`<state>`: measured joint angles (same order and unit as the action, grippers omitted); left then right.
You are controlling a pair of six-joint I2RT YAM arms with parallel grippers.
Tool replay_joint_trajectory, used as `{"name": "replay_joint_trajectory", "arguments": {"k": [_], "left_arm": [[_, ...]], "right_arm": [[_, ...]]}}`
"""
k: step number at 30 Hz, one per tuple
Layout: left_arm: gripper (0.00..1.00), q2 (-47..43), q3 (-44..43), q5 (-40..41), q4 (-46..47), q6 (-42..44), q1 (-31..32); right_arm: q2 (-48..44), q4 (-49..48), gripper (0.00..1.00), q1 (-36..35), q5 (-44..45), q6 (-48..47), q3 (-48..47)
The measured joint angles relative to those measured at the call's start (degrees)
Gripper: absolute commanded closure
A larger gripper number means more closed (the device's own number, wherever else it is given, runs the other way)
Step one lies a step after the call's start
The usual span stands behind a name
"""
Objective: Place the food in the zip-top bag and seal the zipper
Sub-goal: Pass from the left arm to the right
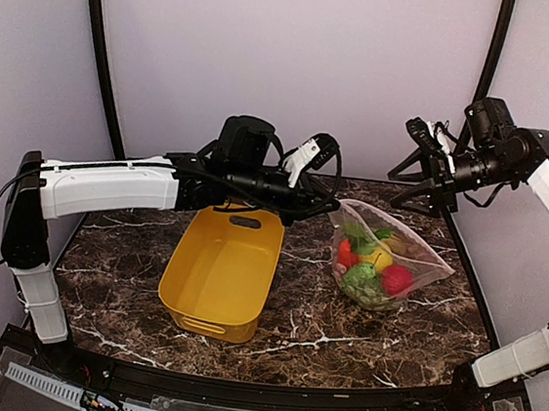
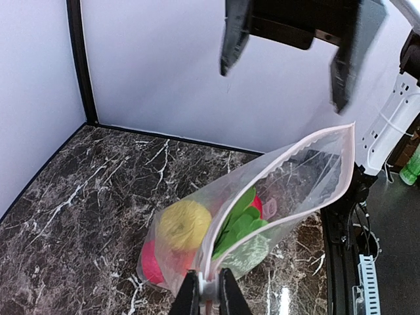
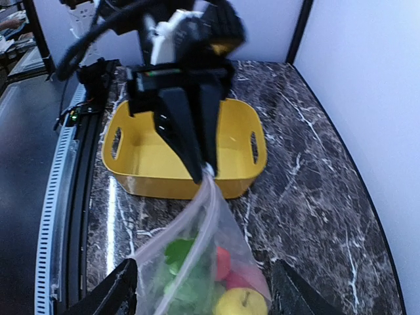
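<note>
The pinkish zipper strip (image 2: pixel 302 141) of the clear dotted plastic bag (image 1: pixel 387 257) runs from the left tool (image 1: pixel 333 207), clenched on one end, toward the right tool (image 1: pixel 396 187), released and hanging above the other end.

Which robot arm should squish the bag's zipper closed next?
Right, probably. The right gripper is open and free above the zip-top bag, while the left gripper pinches one end of the zipper.

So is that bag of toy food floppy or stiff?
Probably floppy: the bag sags from the corner the left end effector pinches. The food pools at its low end, so it would likely swing and slump if lifted.
</note>
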<state>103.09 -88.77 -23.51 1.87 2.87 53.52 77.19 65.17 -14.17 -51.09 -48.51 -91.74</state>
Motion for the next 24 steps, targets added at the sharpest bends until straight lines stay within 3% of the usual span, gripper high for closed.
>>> {"name": "replay_joint_trajectory", "arguments": {"k": [3, 13, 20, 22, 24], "left_arm": [[0.96, 0.13, -0.44, -0.90, 0.46, -0.94, 0.00], [0.97, 0.13, -0.46, -0.61, 0.61, -3.78, 0.00], [0.99, 0.13, -1.84, 3.45, -0.20, -6.75, 0.00], [0.99, 0.13, -1.95, 4.46, -0.31, -7.82, 0.00], [0.99, 0.13, -1.95, 5.20, -0.52, -8.68, 0.00]], "right_arm": [[-0.24, 1.14, 0.30, -6.38, 1.57, 2.25, -2.01], [1.25, 1.57, 0.23, -9.90, 8.59, 10.60, -0.09], [4.61, 2.47, 0.23, -17.40, 12.39, 14.75, 0.07], [4.50, 1.92, 0.28, -19.43, 15.02, 15.78, 0.39], [4.44, 1.05, 0.43, -20.98, 18.34, 16.52, 0.94]]}}
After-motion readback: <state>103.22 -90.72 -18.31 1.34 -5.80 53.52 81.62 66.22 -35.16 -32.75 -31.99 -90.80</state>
